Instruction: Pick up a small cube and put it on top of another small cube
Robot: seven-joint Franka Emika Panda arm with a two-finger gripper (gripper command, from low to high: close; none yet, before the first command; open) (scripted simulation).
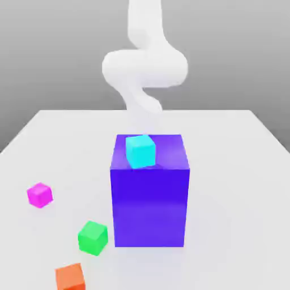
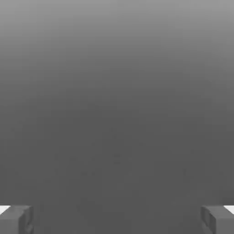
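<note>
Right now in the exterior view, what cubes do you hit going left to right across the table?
small magenta-pink cube → orange cube → green cube → cyan cube, which sits on top of the big blue-violet block.

A cyan cube [image 1: 140, 150] sits atop the big blue-violet block [image 1: 150, 207] on the table [image 1: 238, 170].

On the table [image 1: 238, 147] the big block [image 1: 150, 209] stands mid-way with a cube [image 1: 140, 150] on top — toward the exterior view's left lie the small cube [image 1: 39, 195], nearer a second cube [image 1: 93, 237], nearest a third [image 1: 70, 277].
</note>
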